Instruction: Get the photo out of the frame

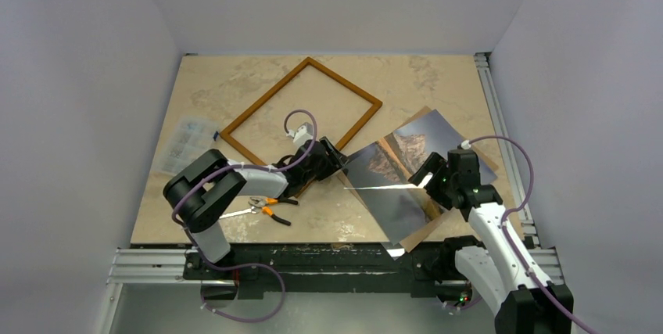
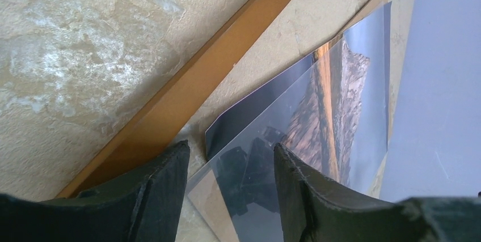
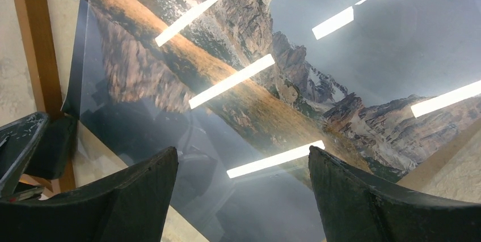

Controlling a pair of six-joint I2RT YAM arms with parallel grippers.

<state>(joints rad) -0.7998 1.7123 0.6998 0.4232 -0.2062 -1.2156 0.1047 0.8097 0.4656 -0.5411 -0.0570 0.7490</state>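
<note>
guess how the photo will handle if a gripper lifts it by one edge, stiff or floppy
Likely slippery: the photo has a glossy face streaked with glare. Probably thin and a bit floppy, since its corner looks slightly curled in the left wrist view. It lies flat, so an edge may be hard to pinch.

Frame (image 1: 266,96) rear centre; photo (image 1: 391,163) right of it; pliers (image 1: 266,209) front-left.
</note>
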